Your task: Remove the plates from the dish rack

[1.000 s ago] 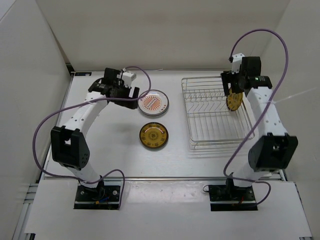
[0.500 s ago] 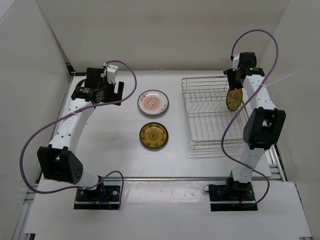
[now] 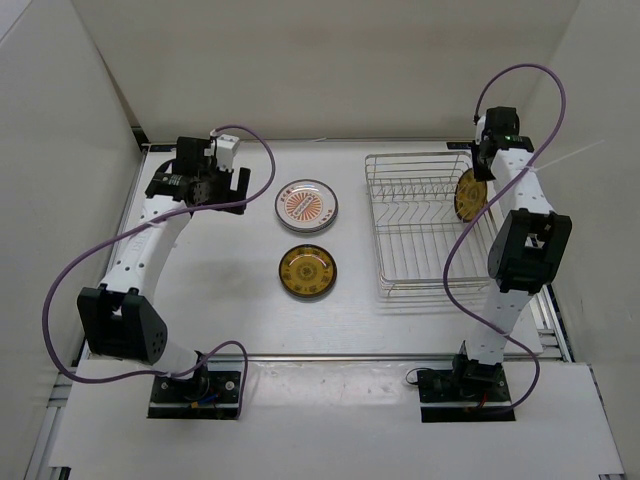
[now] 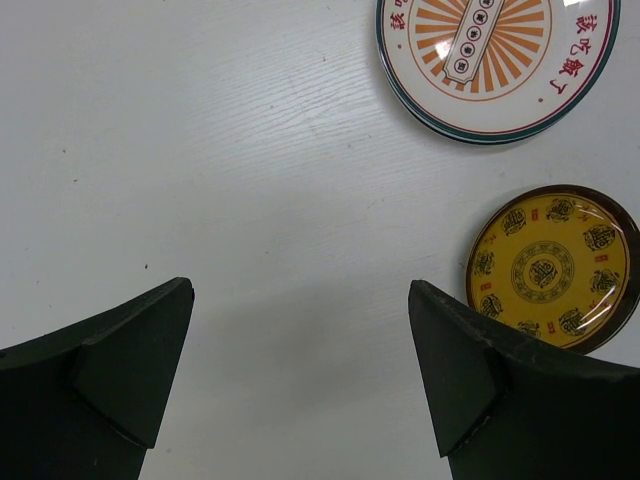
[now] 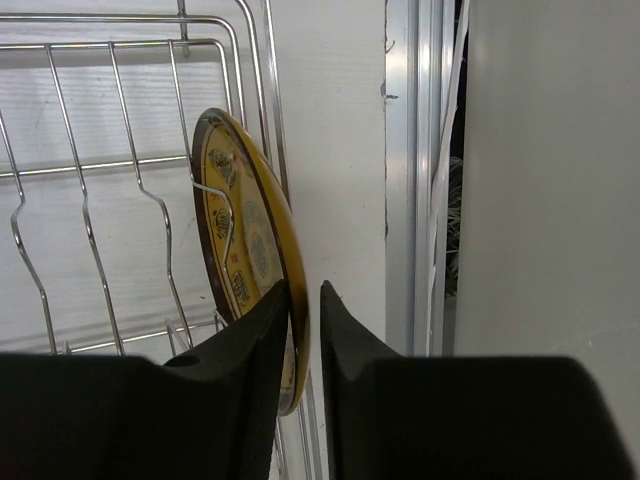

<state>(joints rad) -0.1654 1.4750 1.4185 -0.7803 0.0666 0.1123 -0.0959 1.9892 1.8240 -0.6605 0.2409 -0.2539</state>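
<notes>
One golden-yellow plate [image 3: 467, 195] stands on edge at the right side of the chrome dish rack [image 3: 440, 288]. My right gripper [image 3: 482, 165] comes down on it from the back. In the right wrist view this plate [image 5: 235, 230] leans against a rack wire [image 5: 120, 43], and my right gripper [image 5: 305, 300] is shut on its rim, one finger on each face. Two plates lie flat on the table: an orange-centred white one [image 3: 306, 205] and a second golden-yellow one [image 3: 307, 271]. My left gripper [image 3: 243, 192] hangs open and empty, left of the orange-centred plate.
In the left wrist view my left gripper [image 4: 300, 340] is over bare table, with the orange-centred plate [image 4: 490, 55] and the flat yellow plate [image 4: 550, 268] to its right. The side wall and an aluminium rail [image 5: 420, 170] stand close beside the rack.
My right gripper's jaws have closed from wide open onto the standing yellow plate's rim. My left arm has drawn back to the left, away from the orange-centred plate.
</notes>
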